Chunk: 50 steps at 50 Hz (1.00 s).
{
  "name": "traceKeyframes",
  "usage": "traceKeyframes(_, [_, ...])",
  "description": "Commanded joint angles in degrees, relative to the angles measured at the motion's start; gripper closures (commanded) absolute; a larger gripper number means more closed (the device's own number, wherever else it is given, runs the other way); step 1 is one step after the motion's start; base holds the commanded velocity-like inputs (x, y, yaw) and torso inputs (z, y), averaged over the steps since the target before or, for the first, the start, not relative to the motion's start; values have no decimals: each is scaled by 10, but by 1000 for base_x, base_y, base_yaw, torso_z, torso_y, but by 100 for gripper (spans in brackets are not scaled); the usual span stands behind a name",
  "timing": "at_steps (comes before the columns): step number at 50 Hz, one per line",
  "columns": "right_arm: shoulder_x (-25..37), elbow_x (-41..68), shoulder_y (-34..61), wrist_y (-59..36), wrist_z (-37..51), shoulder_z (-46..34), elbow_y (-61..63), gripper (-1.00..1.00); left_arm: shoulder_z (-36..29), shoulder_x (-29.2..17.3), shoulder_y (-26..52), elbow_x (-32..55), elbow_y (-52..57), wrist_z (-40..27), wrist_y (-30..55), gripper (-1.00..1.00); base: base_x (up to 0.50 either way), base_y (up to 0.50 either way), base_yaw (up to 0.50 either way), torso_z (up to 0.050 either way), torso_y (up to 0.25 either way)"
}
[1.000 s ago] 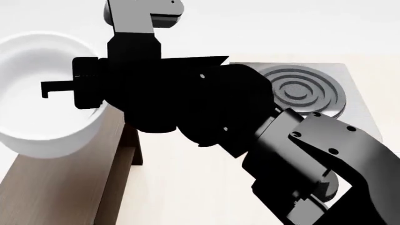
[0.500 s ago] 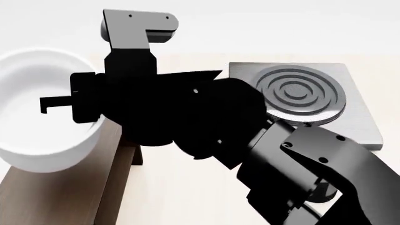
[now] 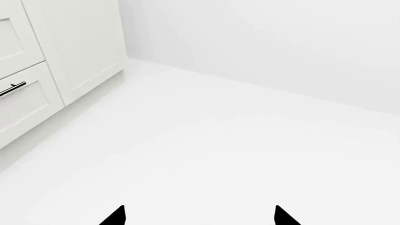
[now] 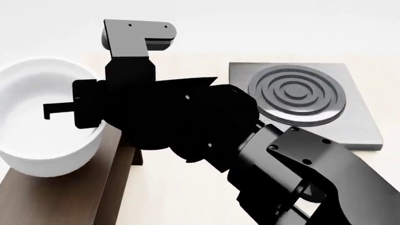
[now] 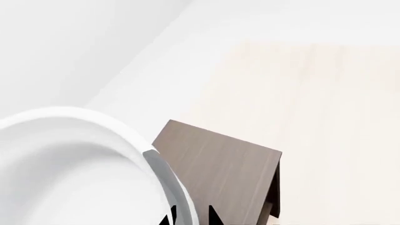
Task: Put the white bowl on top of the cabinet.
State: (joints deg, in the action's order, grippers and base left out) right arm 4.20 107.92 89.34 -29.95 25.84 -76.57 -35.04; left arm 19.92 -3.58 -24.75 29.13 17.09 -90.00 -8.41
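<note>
The white bowl [image 4: 37,136] is at the left of the head view, over the dark-brown cabinet [image 4: 56,201]. My right gripper [image 4: 62,111] is shut on the bowl's rim, with one finger inside the bowl. In the right wrist view the white bowl [image 5: 69,168] has its rim pinched by the right gripper [image 5: 187,219], and the cabinet [image 5: 218,168] top lies just beyond it. Whether the bowl touches the cabinet I cannot tell. My left gripper [image 3: 198,218] is open over a bare white floor, with nothing between its fingers.
A square grey stove plate [image 4: 300,93] with concentric rings lies on the beige table [image 4: 181,187] to the right of the cabinet. My right arm hides much of the middle of the head view. White drawer fronts [image 3: 37,70] stand beside the left gripper.
The bowl in my right gripper has sunk lower toward the cabinet top. The head view held still.
</note>
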Motion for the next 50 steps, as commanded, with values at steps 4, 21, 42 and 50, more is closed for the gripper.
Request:
traceKeyframes(4, [-11,-22,3,3,-18,25,-8,100,16,10,0,16,-5,28,-9,-100,0,0,0,0,0])
traceKeyframes(21, [-4,-18,6,-2,-9,22,-9,100,16,11,-1,14,-3,28,-7,-100,0,0,0,1,1])
traceKeyframes(42, [-12,-19,-3,-3,-8,13,-16,100,16,11,-2,13,-2,27,-9,-100,0,0,0,0,0])
traceKeyframes(50, [-14,-17,-1,-3,-23,15,-15,100,16,11,-1,13,-1,27,-7,-100,0,0,0,1,1])
